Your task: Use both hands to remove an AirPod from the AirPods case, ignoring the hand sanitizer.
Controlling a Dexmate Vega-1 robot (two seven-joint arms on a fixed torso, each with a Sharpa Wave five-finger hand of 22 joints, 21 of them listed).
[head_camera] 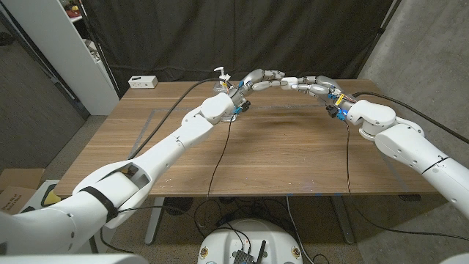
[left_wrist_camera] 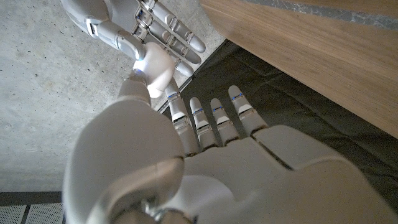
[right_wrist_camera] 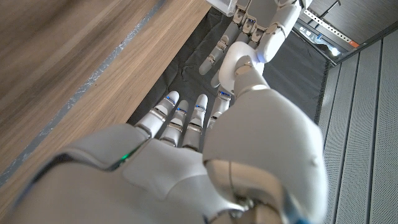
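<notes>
Both hands raised | left hand (head_camera: 262, 78), right hand (head_camera: 311, 83) pinch AirPods case (left_wrist_camera: 153, 67)

Left hand (head_camera: 262, 78) partly hides the hand sanitizer (head_camera: 221, 79).

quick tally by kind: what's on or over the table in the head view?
Hands: 2 (left hand, right hand), both holding the case
AirPods case: 1
Sanitizer bottle: 1
White box: 1
Total: 5
</notes>
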